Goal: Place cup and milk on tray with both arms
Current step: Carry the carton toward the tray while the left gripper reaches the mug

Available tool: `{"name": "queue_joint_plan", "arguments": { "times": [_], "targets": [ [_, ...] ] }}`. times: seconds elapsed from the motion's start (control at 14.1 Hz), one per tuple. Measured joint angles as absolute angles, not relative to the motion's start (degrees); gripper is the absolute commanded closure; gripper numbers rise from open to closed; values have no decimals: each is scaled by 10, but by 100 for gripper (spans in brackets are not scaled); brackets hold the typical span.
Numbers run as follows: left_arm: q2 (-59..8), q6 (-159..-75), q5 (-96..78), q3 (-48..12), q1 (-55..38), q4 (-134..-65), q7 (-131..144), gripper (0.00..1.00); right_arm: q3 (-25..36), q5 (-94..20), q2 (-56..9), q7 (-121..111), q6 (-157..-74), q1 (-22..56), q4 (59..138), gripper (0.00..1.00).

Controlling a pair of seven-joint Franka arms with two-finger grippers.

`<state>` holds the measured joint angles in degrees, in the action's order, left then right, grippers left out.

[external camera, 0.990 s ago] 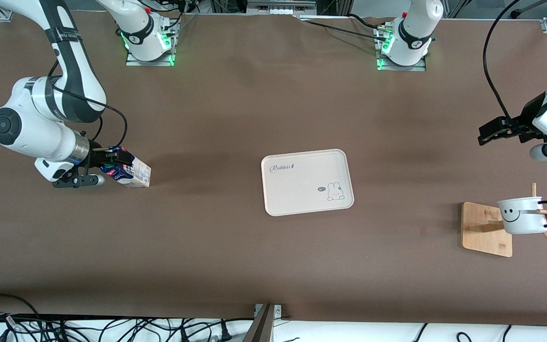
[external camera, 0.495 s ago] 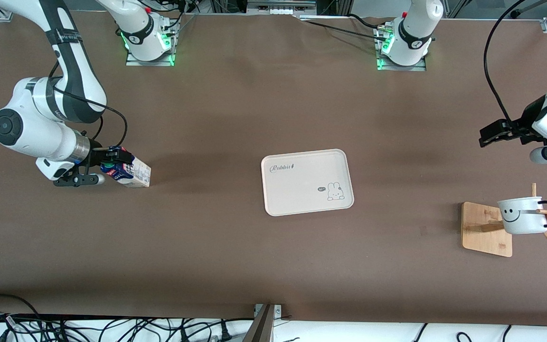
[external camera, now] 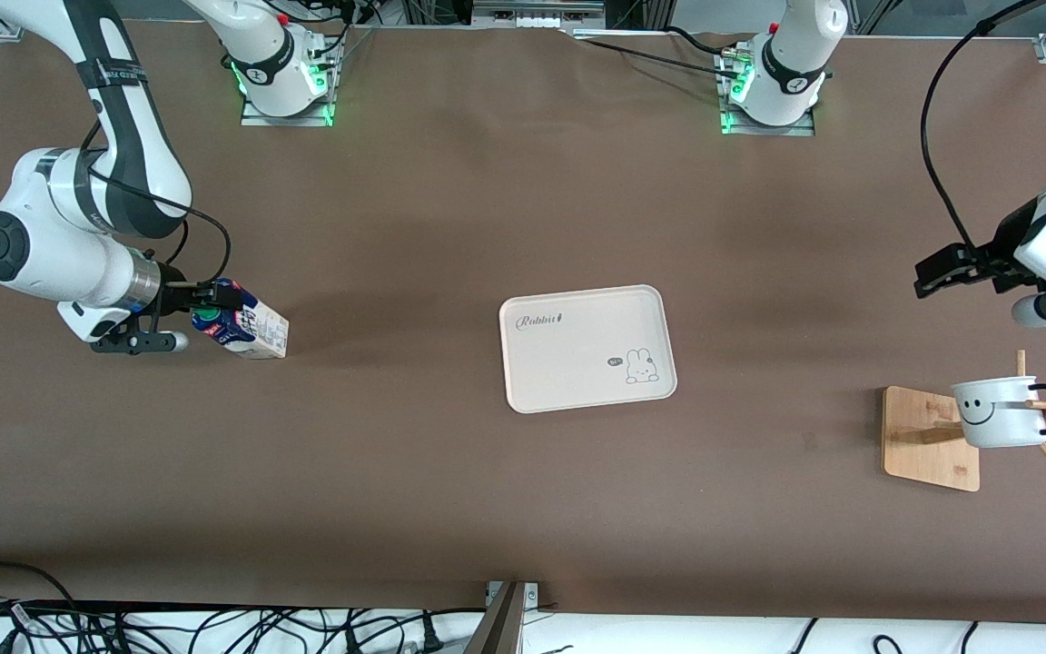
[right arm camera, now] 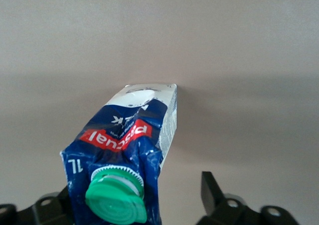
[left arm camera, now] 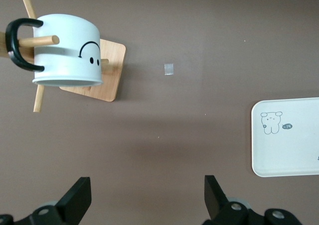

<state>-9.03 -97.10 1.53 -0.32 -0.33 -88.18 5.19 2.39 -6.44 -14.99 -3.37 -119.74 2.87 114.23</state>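
The cup (external camera: 1000, 413) hung by its black handle on a peg of a wooden stand (external camera: 932, 440), nearest the front camera, at the left arm's end of the bench (external camera: 450, 500). The tray (external camera: 587, 348) lay flat mid-bench, a little farther from the camera. The milk (external camera: 246, 327) stood at the right arm's end. The right end effector (external camera: 205, 311) was down at the carton's top, one finger (right arm camera: 212, 187) clear of its side and the green cap just beside the other, so the fingers were not closed on it. The left end effector (external camera: 945, 272) hovered over bare bench, fingers spread wide, holding nothing.
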Motion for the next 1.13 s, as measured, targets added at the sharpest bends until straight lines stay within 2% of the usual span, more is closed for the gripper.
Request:
{"name": "queue_joint_plan", "arguments": {
  "times": [0.07, 0.64, 0.92, 1.13],
  "targets": [
    [-96, -976, 15, -3, -3, -882, 52, 0, 24, -64, -150, -34, -1196, 29, 1142, 82],
    [-109, -1007, 58, -5, -3, -903, 64, 0, 16, -67, -135, -11, -1185, 30, 1141, 82],
    [-110, -1046, 59, -6, -3, -937, 66, 0, -21, -75, -105, 23, -1154, 31, 1118, 82],
    [-99, -1126, 71, -3, -2, -987, 67, 0, -61, -109, -91, 49, -1137, 32, 1082, 82]
  ]
}}
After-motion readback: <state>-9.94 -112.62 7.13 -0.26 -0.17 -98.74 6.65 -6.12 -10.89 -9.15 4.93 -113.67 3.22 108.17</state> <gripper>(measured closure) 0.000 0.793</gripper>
